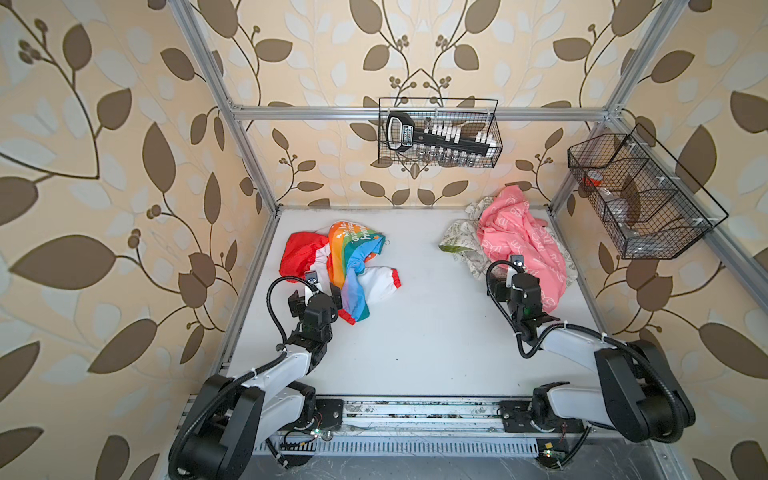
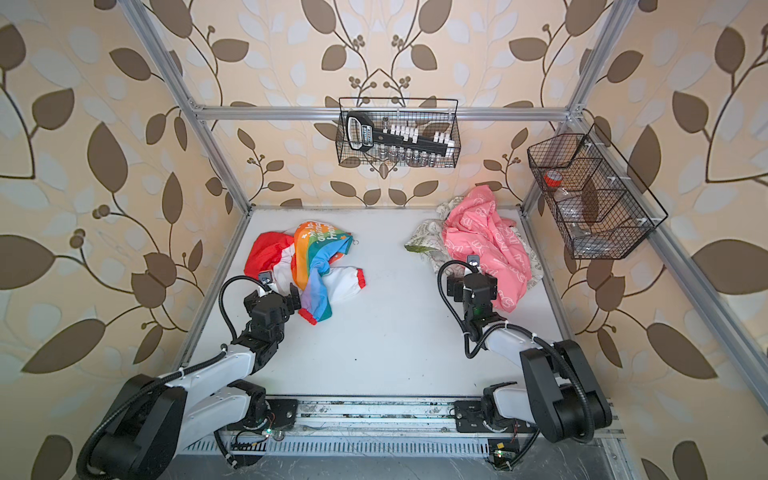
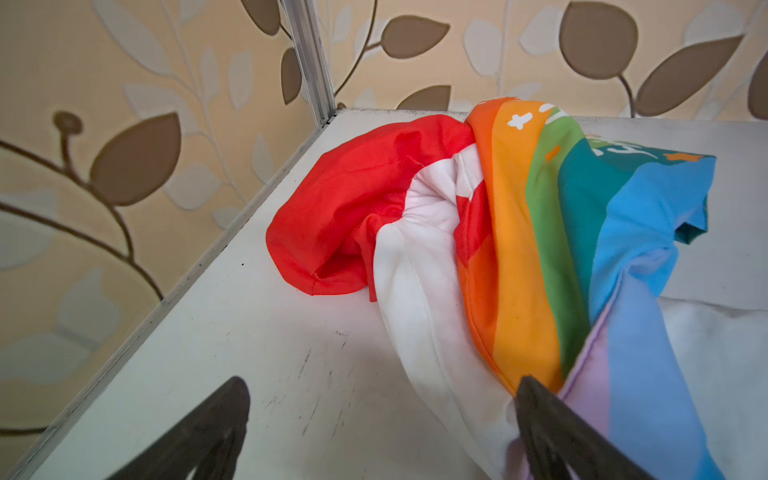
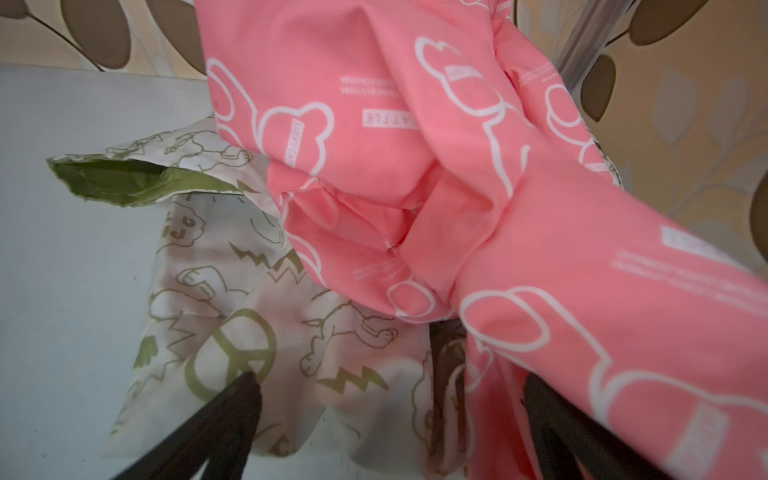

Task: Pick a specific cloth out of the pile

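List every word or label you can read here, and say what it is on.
"ATTLE", apparently, boxed and upside down: pink cloth; its other print is blurred.
Peace sign, no legible words: cream cloth.
White lettering on the cloth: too small to read.
Label on the black rail: too small.

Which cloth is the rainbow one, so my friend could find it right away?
Look at the white table, on its left side near the back corner. The rainbow cloth lies there alone, crumpled. Unlike the pink cloth and the cream printed cloth heaped on the right, it has red, orange, green, blue and purple stripes with white lining.
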